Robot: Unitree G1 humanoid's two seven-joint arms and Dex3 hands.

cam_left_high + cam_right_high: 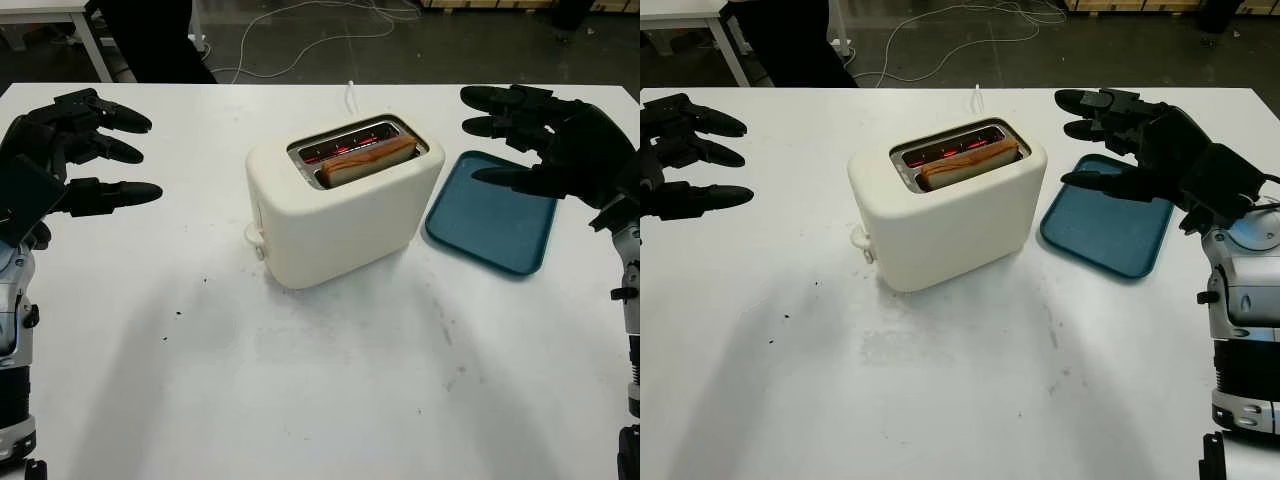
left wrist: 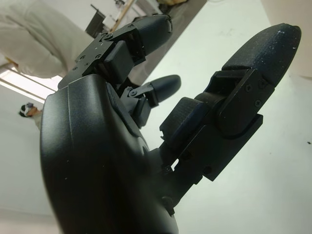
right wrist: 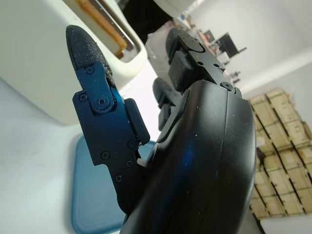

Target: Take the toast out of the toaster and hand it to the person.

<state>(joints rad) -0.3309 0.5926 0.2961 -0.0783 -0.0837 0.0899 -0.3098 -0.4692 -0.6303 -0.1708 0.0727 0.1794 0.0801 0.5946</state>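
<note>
White worktop (image 1: 330,390), one cream toaster (image 1: 340,205) at its middle, one toast (image 1: 367,160) standing on edge in the nearer slot, long axis along the slot, glowing elements behind, one blue tray (image 1: 492,222) just right, left hand (image 1: 75,150) and right hand (image 1: 545,140) holding nothing, fingers extended toward the toaster
</note>
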